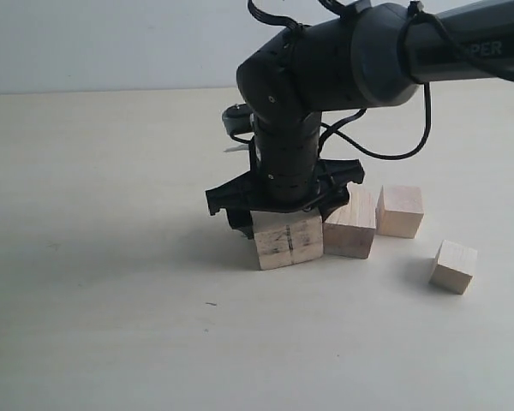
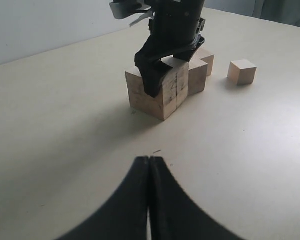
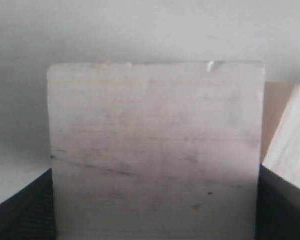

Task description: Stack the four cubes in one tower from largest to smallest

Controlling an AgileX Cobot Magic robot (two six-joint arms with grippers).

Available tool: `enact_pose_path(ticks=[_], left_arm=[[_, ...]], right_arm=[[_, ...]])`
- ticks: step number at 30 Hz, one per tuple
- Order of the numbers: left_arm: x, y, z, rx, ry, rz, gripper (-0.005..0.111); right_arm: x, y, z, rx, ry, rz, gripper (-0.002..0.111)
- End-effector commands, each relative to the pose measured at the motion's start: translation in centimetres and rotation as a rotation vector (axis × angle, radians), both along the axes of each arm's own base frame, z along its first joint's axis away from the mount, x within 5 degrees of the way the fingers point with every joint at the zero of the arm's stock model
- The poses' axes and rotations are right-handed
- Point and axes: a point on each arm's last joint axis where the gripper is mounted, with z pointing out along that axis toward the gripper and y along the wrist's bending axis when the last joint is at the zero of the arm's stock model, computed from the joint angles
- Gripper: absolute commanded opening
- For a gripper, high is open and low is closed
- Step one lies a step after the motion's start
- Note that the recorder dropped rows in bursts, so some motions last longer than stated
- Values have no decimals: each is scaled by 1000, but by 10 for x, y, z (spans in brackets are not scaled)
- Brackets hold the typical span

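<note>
Cubes of pale wood, four in graded sizes, all stand directly on the desk (image 1: 111,325), none on top of another. The largest cube (image 1: 289,241), marked by a dark seam and scribbles on its front, sits near the middle of the exterior view. The second cube (image 1: 350,227) stands just beside it on the right, close enough that the two seem to touch. The third cube (image 1: 400,211) is behind and to the right of the second, close to its corner. The smallest cube (image 1: 454,266) lies apart, farther right and nearer the camera.

The right arm (image 1: 360,51) reaches down from the upper right, and its jaws are set wide over the largest cube, one on each side. From the left wrist view, one dark finger (image 2: 154,80) runs down the cube's near face. In the right wrist view the cube's top (image 3: 155,150) fills the space between the fingers (image 3: 25,210), whose inner edges lie against its sides with no gap visible. The jaws thus pinch the largest cube, which rests flat on the desk. The edge of the second cube (image 3: 290,135) shows at one side of that view.

The left jaws are pressed together, tips meeting in a thin line, high over bare desk and well short of the cubes, touching nothing.
</note>
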Motion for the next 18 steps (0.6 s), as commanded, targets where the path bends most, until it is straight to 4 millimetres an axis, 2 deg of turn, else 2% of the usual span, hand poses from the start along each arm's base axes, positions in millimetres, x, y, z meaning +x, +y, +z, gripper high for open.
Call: enact_pose_path(ticks=[1,4,9,18], left_arm=[[0,0,0,-4,-9,2,0],[0,0,0,-4,-9,2,0],[0,0,0,-4,-9,2,0],[0,0,0,-4,-9,2,0]], right_arm=[[-11,-14,-20,-93,75,1,61],[-14,-18,-14,-74,25,9,66],[-13,-24,9,-97,-61,19,65],[-23,-25,8,-41,-25,-35,64]])
